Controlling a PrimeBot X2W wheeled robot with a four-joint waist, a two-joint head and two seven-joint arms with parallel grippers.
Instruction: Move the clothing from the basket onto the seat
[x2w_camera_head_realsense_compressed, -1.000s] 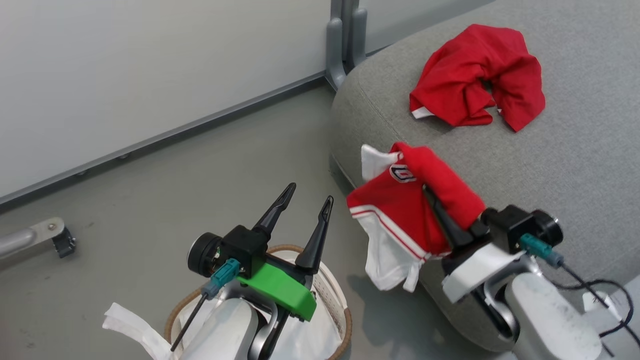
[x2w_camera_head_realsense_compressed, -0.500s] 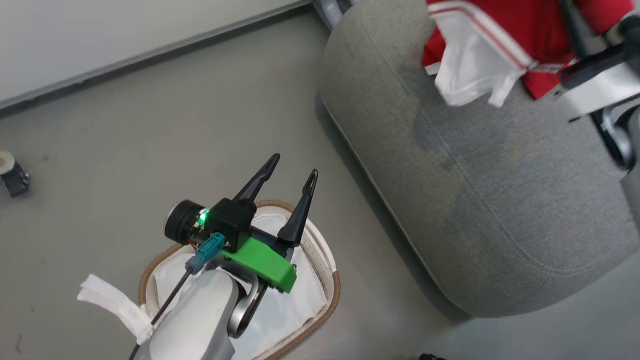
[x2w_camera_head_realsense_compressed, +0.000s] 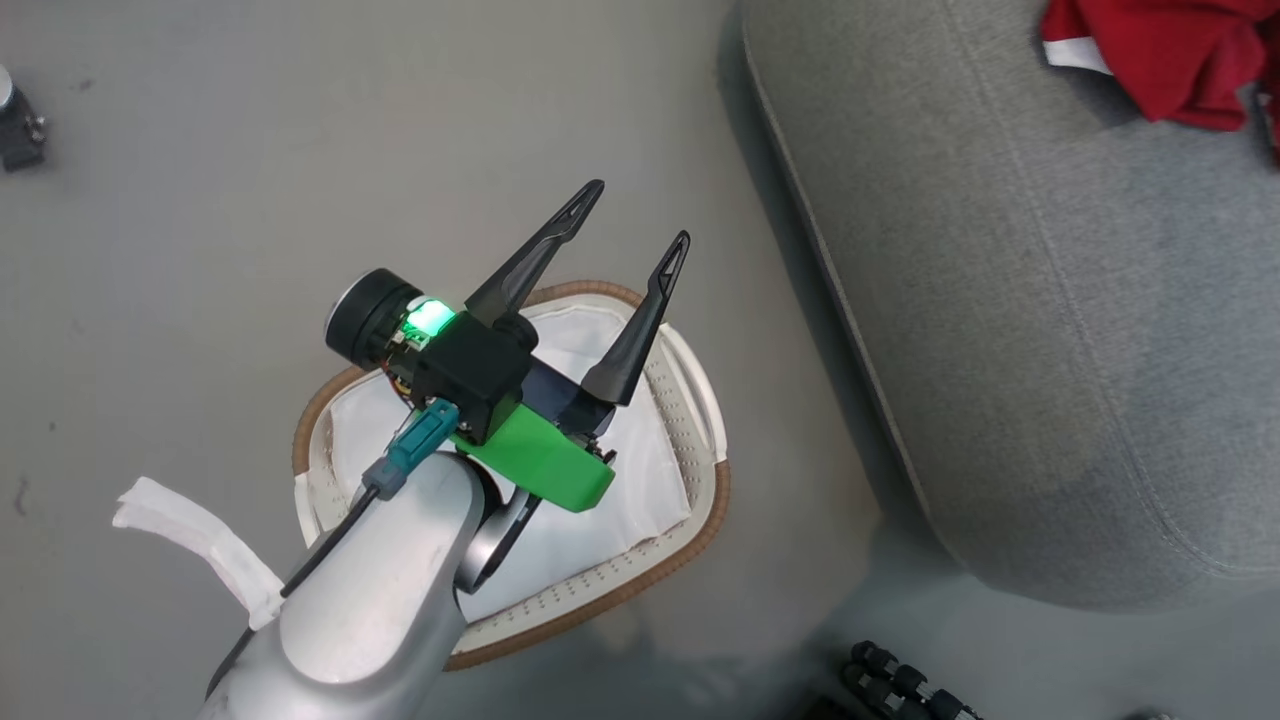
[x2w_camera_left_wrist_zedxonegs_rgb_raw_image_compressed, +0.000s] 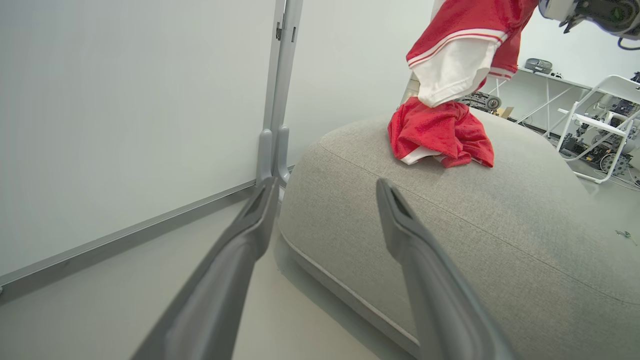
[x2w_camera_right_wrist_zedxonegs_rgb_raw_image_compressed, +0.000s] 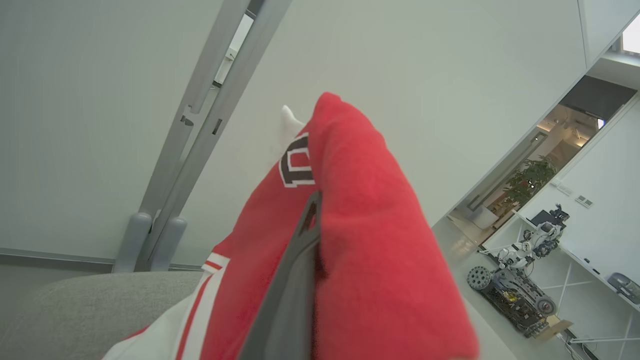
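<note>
My left gripper (x2w_camera_head_realsense_compressed: 640, 212) hangs open and empty over the basket (x2w_camera_head_realsense_compressed: 690, 525), which holds a white liner sheet (x2w_camera_head_realsense_compressed: 560, 530). In the left wrist view its fingers (x2w_camera_left_wrist_zedxonegs_rgb_raw_image_compressed: 250, 235) point at the grey seat (x2w_camera_left_wrist_zedxonegs_rgb_raw_image_compressed: 450, 225). One crumpled piece of red clothing (x2w_camera_left_wrist_zedxonegs_rgb_raw_image_compressed: 440, 132) lies on the seat, also at the head view's top right as clothing (x2w_camera_head_realsense_compressed: 1170, 60) on the seat (x2w_camera_head_realsense_compressed: 1050, 350). A second red clothing piece with white stripes (x2w_camera_left_wrist_zedxonegs_rgb_raw_image_compressed: 460, 55) hangs above it. My right gripper (x2w_camera_right_wrist_zedxonegs_rgb_raw_image_compressed: 312, 205) is shut on that piece (x2w_camera_right_wrist_zedxonegs_rgb_raw_image_compressed: 370, 240), which drapes over its fingers.
A white cloth strip (x2w_camera_head_realsense_compressed: 190, 540) hangs from my left arm. A grey partition post (x2w_camera_left_wrist_zedxonegs_rgb_raw_image_compressed: 277, 100) and wall stand behind the seat. A white folding frame (x2w_camera_left_wrist_zedxonegs_rgb_raw_image_compressed: 600, 125) and robot gear (x2w_camera_right_wrist_zedxonegs_rgb_raw_image_compressed: 510, 295) sit farther back. A caster (x2w_camera_head_realsense_compressed: 15, 125) is at the floor's left.
The head camera has tilted down toward the basket. My right gripper has carried the striped clothing up and over the seat, out of the head view. The left gripper stays open over the basket.
</note>
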